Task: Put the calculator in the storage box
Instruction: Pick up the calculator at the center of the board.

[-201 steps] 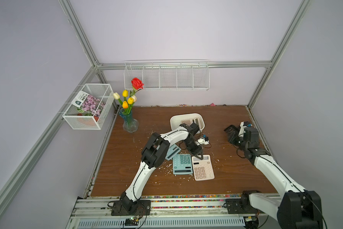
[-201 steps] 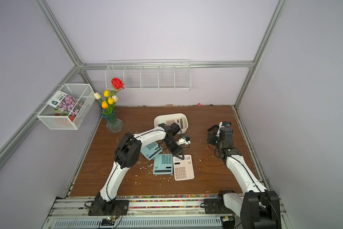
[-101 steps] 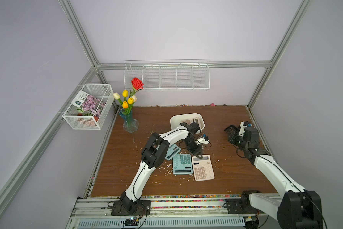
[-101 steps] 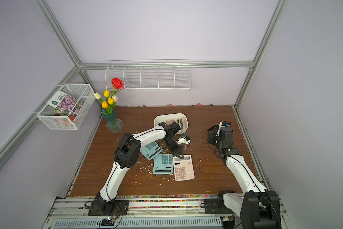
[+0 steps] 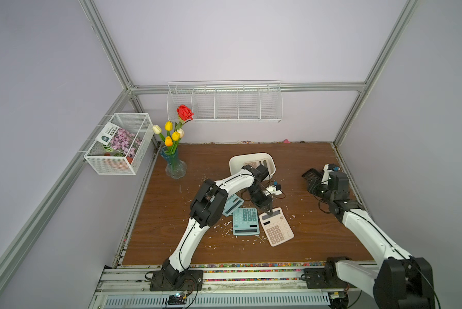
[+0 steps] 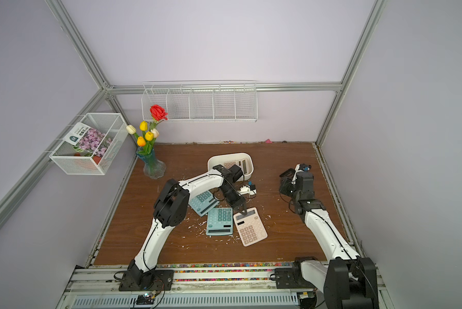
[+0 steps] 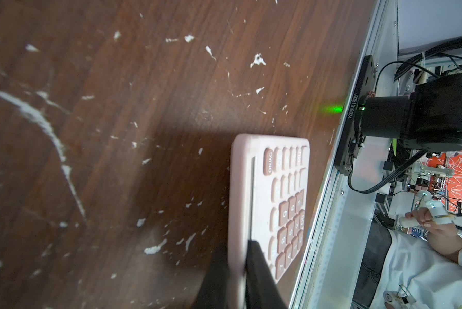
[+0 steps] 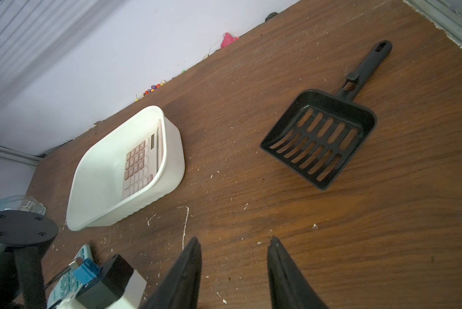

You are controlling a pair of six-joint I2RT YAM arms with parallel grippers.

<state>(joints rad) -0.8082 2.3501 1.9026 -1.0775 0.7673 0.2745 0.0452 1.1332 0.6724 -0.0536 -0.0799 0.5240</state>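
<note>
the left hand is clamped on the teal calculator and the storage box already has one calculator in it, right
Not quite. The left hand is clamped on the pink calculator, not the teal calculator beside it; the left wrist view shows it pinching the pink edge. The storage box does already hold one calculator.

Table [image 5: 171, 235]: storage box [image 5: 232, 165] at back centre, boxed calculator [image 5: 254, 163] lying inside it, toward its right wall. In front of the box, three more in a rough row: left calculator [image 5: 233, 204], middle calculator [image 5: 246, 222] just beside it and nearer the front, right calculator [image 5: 277, 227] right alongside the middle one. Vase [image 5: 175, 167] in the back left corner. Scoop [image 8: 320, 139] on the table right of the box. Wire rack [image 5: 224, 103] on the back wall, mesh basket [image 5: 117, 145] on the left wall near the vase.
</note>
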